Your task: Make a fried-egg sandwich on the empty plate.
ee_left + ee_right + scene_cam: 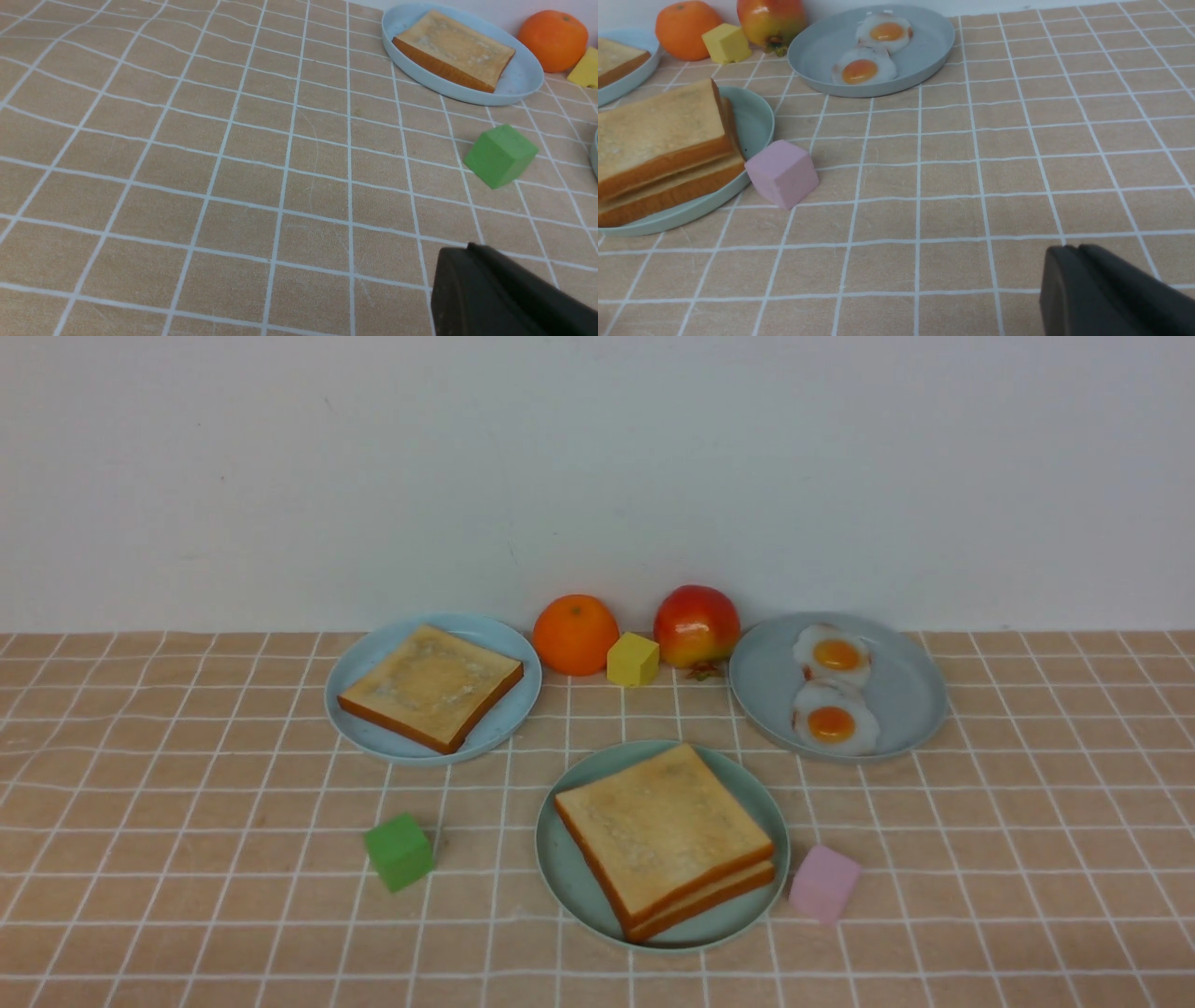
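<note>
Front view: fried-egg sandwich [665,835] sits on the mint-green plate [571,887], near-centre of the worktop [187,859]. Two toast slices are stacked, the top one rotated slightly off the lower; egg between them isn't visible from any view, so can't confirm the filling. No arm in this view.

Around the mint plate, by clock face:
- 10 o'clock: pale blue plate [373,723] with a single toast slice [429,687]
- 12 o'clock: orange [576,635], yellow cube [633,659] and apple [696,625] in a row by the wall, cube between the two fruits
- 2 o'clock: grey-blue plate [910,691] with two fried eggs [834,691], one behind the other
- 3 o'clock: pink cube [823,883], just beside the rim
- 9 o'clock: green cube [400,851], apart from the rim

Left fingers [472,252]: only one dark tip at the frame corner, reads as closed, holding nothing, over bare cloth well clear of the green cube.

Right fingers [1073,254]: dark tips close together at the frame corner, nothing between them; can't tell if fully closed. They sit away from the pink cube and the sandwich.
</note>
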{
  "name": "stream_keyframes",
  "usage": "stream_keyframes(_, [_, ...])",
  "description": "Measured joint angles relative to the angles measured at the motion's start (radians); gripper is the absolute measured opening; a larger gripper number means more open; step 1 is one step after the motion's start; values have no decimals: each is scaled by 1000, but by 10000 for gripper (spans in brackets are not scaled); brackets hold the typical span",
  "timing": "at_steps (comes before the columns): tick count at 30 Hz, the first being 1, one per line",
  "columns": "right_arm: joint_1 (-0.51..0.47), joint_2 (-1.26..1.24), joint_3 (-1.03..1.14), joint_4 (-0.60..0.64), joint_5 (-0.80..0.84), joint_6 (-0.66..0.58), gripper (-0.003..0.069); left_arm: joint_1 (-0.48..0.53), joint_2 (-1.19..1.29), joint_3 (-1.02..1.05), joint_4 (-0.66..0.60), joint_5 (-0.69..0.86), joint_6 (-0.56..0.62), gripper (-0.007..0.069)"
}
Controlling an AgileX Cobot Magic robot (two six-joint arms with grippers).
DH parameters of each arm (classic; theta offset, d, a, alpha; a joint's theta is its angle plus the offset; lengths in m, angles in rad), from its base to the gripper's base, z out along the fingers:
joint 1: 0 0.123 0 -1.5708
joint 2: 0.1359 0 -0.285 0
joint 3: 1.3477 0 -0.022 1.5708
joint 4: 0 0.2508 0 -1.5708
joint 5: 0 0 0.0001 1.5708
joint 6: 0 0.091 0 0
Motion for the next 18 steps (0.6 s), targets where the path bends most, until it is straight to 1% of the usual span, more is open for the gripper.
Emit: stream_keyframes(18, [0,0,0,0,0,0,54,0,0,0,0,0,0,-13])
